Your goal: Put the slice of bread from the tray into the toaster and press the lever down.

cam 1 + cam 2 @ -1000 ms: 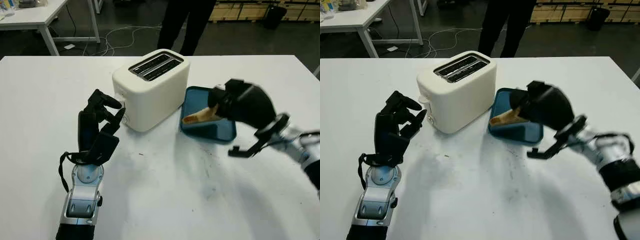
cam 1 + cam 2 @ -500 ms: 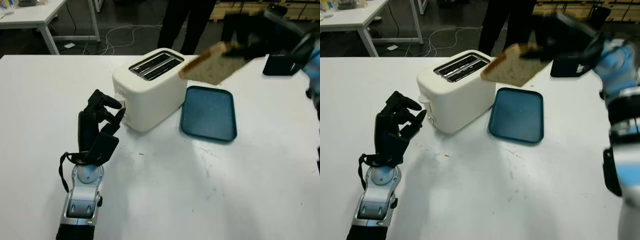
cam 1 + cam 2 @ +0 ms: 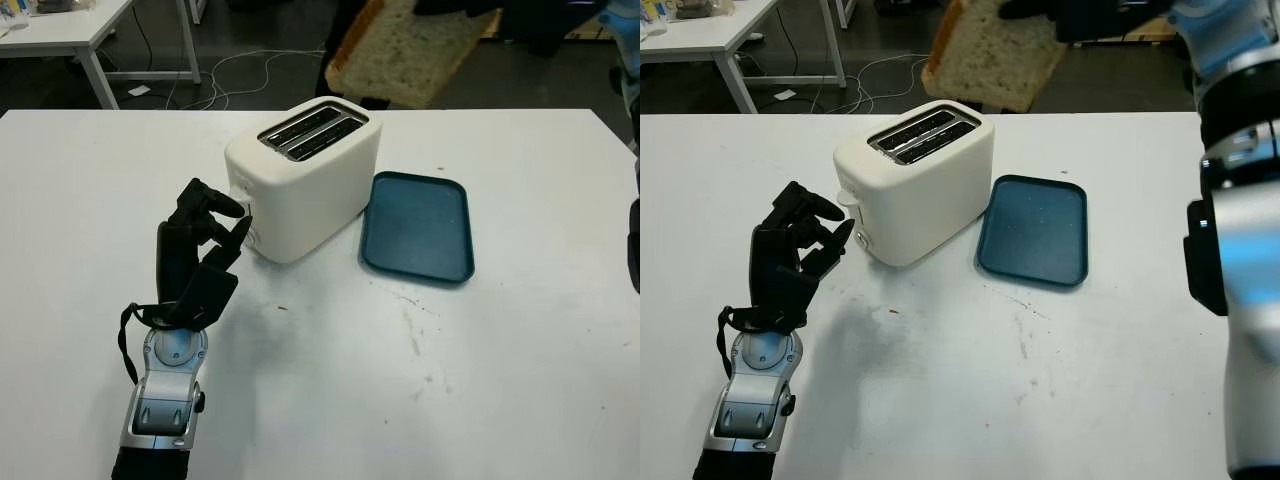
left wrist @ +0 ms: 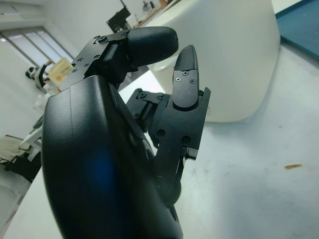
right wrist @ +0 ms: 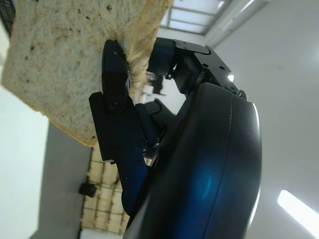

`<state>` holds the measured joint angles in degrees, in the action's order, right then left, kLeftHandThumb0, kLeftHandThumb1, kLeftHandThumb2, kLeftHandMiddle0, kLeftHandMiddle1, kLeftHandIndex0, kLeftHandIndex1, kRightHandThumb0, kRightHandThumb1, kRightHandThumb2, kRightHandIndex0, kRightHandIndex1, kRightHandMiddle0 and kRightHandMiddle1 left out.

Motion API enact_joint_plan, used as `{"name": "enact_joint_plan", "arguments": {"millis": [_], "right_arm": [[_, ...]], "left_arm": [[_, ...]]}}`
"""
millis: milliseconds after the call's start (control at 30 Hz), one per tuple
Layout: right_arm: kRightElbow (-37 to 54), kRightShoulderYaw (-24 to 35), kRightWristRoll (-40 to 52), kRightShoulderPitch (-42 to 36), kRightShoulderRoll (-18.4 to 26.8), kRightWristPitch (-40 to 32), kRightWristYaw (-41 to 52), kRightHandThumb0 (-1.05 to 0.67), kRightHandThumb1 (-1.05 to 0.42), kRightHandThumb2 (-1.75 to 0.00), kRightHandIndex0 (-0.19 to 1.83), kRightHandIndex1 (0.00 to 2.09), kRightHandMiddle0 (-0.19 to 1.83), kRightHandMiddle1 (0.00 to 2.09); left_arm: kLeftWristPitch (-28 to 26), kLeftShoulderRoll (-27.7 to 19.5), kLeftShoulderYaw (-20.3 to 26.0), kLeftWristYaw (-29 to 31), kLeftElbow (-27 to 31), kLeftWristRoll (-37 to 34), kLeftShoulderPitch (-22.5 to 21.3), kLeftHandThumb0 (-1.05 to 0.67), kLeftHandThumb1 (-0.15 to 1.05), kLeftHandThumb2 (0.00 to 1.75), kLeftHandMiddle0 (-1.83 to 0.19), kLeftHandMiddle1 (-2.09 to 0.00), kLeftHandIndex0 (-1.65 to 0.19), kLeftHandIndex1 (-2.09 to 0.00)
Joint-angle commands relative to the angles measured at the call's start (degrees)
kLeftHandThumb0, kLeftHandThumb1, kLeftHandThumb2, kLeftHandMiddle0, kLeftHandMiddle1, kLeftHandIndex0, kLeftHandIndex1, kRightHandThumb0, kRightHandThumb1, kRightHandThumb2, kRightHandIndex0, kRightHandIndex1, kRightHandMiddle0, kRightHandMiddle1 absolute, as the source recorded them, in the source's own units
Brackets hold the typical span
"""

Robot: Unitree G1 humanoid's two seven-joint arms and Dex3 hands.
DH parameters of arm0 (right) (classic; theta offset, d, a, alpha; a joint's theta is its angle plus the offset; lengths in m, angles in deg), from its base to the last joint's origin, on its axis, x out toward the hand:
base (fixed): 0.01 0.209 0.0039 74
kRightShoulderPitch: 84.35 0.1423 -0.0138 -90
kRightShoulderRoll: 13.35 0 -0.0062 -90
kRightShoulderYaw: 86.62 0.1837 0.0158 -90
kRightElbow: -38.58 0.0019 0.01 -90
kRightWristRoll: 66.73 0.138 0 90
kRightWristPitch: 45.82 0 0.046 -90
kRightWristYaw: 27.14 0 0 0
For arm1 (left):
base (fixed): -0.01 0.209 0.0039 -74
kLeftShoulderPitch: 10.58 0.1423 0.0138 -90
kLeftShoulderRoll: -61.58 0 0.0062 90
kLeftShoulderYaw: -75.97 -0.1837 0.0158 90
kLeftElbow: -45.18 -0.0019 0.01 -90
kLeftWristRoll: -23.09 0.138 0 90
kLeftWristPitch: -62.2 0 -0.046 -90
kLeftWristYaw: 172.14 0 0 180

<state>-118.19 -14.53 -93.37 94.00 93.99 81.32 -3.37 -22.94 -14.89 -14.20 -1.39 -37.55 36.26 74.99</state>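
I'm holding the slice of bread [image 3: 990, 55] high above the toaster [image 3: 915, 180], my right robot hand [image 3: 1080, 15] pinching it by one edge. It's looking light, porous and soft, likely to tear or bend, so I'm judging a gentle grip near the crust best. The glossy cream toaster and smooth blue tray [image 3: 1033, 232] are sitting on the white worktop [image 3: 970, 400]. My left robot hand [image 3: 200, 250], curled and holding nothing, is waiting beside the toaster.

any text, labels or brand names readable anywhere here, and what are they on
None can be read.
Toaster: plain white sides, no brand mark to be seen.
Tray: plain blue, no label.
Slice of bread in the right hand, and the left hand beside the toaster: no print to be seen.
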Motion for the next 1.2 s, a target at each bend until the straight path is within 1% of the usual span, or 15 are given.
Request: {"name": "enact_joint_plan", "arguments": {"millis": [0, 100, 233, 367, 433, 500, 533, 567, 600, 700, 800, 900, 1000, 1133, 1167], "right_arm": [[-0.7, -1.8, -2.7, 2.7, -1.2, 1.4, -3.2, -0.44, -0.92, -0.33, 0.97, 1.75, 0.71, 1.75], [-2.0, -3.9, -6.1, 3.5, -2.2, 4.3, -7.9, -0.43, -0.92, -0.3, 0.97, 1.75, 0.72, 1.75], [-2.9, -9.3, -13.6, 3.8, -2.9, 7.8, -18.0, -0.45, -0.92, -0.32, 0.99, 1.75, 0.75, 1.75], [-4.2, -16.4, -23.1, 4.8, -3.3, 10.9, -31.1, -0.4, -0.92, -0.18, 0.99, 1.75, 0.76, 1.75], [-4.9, -19.9, -27.4, 5.5, -3.7, 11.6, -37.3, -0.38, -0.92, -0.16, 0.97, 1.75, 0.75, 1.75], [-5.3, -23.6, -32.0, 6.3, -4.1, 11.3, -43.6, -0.39, -0.92, -0.17, 0.95, 1.75, 0.75, 1.75], [-5.5, -25.3, -33.9, 6.7, -4.3, 10.9, -46.3, -0.4, -0.92, -0.21, 0.93, 1.75, 0.74, 1.75], [-5.8, -27.0, -35.9, 7.1, -4.7, 10.7, -49.9, -0.42, -0.92, -0.25, 0.92, 1.75, 0.73, 1.75], [-5.9, -29.3, -38.6, 7.5, -4.9, 10.3, -54.9, -0.42, -0.92, -0.26, 0.93, 1.75, 0.74, 1.75], [-6.9, -34.7, -44.8, 8.4, -5.9, 8.1, -66.0, -0.43, -0.92, -0.21, 0.97, 1.75, 0.77, 1.75], [-8.3, -39.3, -49.5, 9.0, -6.8, 5.9, -74.1, -0.45, -0.87, -0.14, 1.01, 1.75, 0.83, 1.75], [-9.4, -42.7, -52.7, 9.1, -7.6, 3.8, -80.1, -0.47, -0.87, -0.11, 1.04, 1.75, 0.86, 1.75], [-10.2, -45.3, -54.7, 9.0, -8.1, 2.5, -84.2, -0.5, -0.9, -0.11, 1.04, 1.75, 0.85, 1.75], [-10.7, -48.1, -56.6, 9.3, -8.3, 1.2, -88.9, -0.51, -0.92, -0.13, 1.0, 1.75, 0.8, 1.75], [-10.9, -48.2, -56.5, 9.2, -8.4, 1.2, -89.2, -0.52, -0.92, -0.17, 0.99, 1.75, 0.78, 1.75]], "left_arm": [[0.2, -0.1, -0.1, 0.1, 0.0, 0.1, -0.8, -0.24, 0.92, 0.27, -0.74, -1.75, -0.42, -1.75], [0.1, 0.1, -0.3, -0.2, -0.3, 0.4, -1.2, -0.26, 0.92, 0.26, -0.74, -1.75, -0.43, -1.75], [0.3, 0.2, -0.3, -0.1, -0.6, 0.0, -1.4, -0.25, 0.92, 0.27, -0.75, -1.75, -0.45, -1.75], [0.4, 0.2, -0.2, 0.0, -0.6, -0.3, -1.3, -0.24, 0.92, 0.3, -0.76, -1.75, -0.46, -1.75], [0.2, 0.3, -0.2, -0.3, -0.4, 0.1, -1.2, -0.24, 0.92, 0.3, -0.77, -1.75, -0.46, -1.75], [-0.1, 0.4, -0.3, -0.6, -0.3, 0.6, -1.1, -0.25, 0.92, 0.29, -0.76, -1.75, -0.46, -1.75], [-0.2, 0.5, -0.4, -0.6, -0.2, 0.7, -0.9, -0.25, 0.92, 0.29, -0.76, -1.75, -0.46, -1.75], [0.0, 0.5, -0.4, -0.7, -0.2, 0.7, -0.8, -0.25, 0.92, 0.29, -0.75, -1.75, -0.45, -1.75], [0.2, 0.6, -0.4, -0.8, -0.2, 0.8, -0.7, -0.24, 0.92, 0.29, -0.75, -1.75, -0.45, -1.75], [0.3, 0.7, -0.3, -1.0, 0.1, 0.9, -0.2, -0.23, 0.92, 0.3, -0.75, -1.75, -0.43, -1.75], [0.0, 0.8, -0.2, -1.5, 0.4, 1.4, 0.1, -0.22, 0.92, 0.3, -0.74, -1.75, -0.42, -1.75], [0.1, 0.7, -0.1, -1.6, 0.4, 1.4, 0.3, -0.23, 0.92, 0.29, -0.73, -1.75, -0.41, -1.75], [0.3, 0.7, -0.1, -1.5, 0.5, 1.4, 0.4, -0.23, 0.92, 0.29, -0.72, -1.75, -0.41, -1.75], [0.2, 0.8, -0.2, -1.2, 0.5, 1.1, 0.4, -0.24, 0.92, 0.3, -0.72, -1.75, -0.41, -1.75], [0.3, 0.8, -0.2, -1.2, 0.4, 1.1, 0.3, -0.24, 0.92, 0.3, -0.72, -1.75, -0.42, -1.75]]}}
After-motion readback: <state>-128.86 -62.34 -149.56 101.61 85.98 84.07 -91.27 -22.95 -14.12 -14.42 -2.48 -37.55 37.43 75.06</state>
